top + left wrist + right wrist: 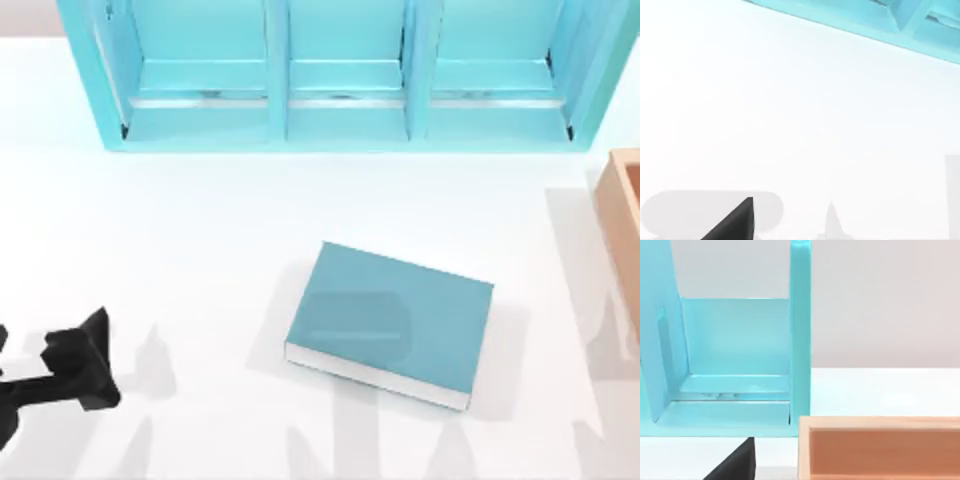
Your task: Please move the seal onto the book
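The book (390, 325) lies flat near the middle of the table, teal-blue cover up, white page edges facing the front. The seal is out of view. My left gripper (92, 350) hovers low at the table's left front, well to the left of the book; a dark part of it (735, 225) shows over bare white table in the left wrist view. A dark part of my right gripper (735, 462) shows in the right wrist view, in front of the shelf and beside the wooden box.
A big light-blue shelf unit (340, 80) with open compartments spans the back of the table (200, 230); it also appears as the shelf (735, 365) and the shelf edge (880, 20). An orange-tan wooden box (625, 230) sits at the right edge, open box (880, 450).
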`<action>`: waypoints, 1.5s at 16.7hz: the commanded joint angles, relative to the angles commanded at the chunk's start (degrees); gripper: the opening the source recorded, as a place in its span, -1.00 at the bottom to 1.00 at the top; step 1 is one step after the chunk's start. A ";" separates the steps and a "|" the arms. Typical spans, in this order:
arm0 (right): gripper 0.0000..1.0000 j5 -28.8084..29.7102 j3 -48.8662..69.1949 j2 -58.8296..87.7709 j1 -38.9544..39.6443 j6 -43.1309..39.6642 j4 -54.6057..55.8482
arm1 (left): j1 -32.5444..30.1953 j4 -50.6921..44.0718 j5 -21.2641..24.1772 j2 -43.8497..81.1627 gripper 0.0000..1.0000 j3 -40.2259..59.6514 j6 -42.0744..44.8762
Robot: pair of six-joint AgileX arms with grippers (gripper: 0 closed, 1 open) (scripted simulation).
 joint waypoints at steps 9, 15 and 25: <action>1.00 0.00 0.00 0.00 0.00 0.00 0.00 | 19.47 14.74 6.35 -16.71 1.00 -7.41 24.90; 1.00 0.00 0.01 0.00 0.00 0.00 0.00 | 19.47 14.74 6.35 -16.71 1.00 -7.41 24.90; 1.00 0.38 29.21 32.91 -5.87 -5.09 -24.04 | 19.47 14.74 6.35 -16.71 1.00 -7.41 24.90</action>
